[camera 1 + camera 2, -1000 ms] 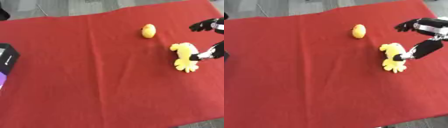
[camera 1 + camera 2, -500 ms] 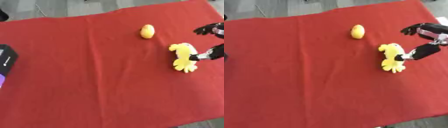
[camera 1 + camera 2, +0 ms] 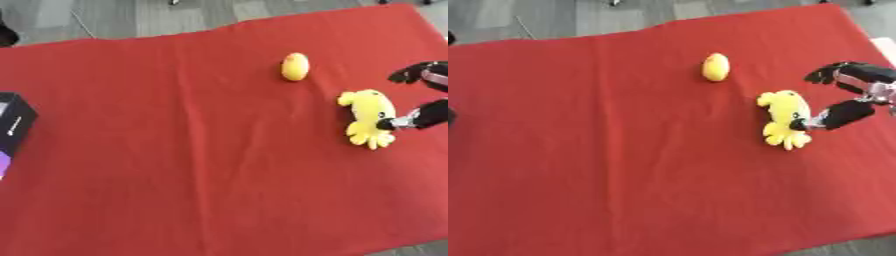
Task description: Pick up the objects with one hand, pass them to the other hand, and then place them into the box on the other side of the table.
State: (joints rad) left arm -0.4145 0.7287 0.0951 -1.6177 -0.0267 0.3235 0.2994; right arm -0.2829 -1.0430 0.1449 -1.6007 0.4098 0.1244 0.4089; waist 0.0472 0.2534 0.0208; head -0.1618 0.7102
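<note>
- Right hand point(image 3: 852, 95) fingers spread apart — thumb tip touching the plush point(image 3: 785, 118), other fingers above it, off it.
- Plush lies on red cloth point(image 3: 623, 150), right side; yellow egg point(image 3: 716, 67) nearby.
- Box point(image 3: 10, 125) at left edge.

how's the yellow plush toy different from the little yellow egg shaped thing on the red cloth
The plush toy is larger and lumpy, with stubby limbs splayed out; the egg-shaped thing is smaller, smooth and oval. The plush toy lies nearer the table's right edge, with the right robot hand at its side; the egg-shaped thing sits apart, farther back, untouched. Both are yellow and lie on the red cloth.
</note>
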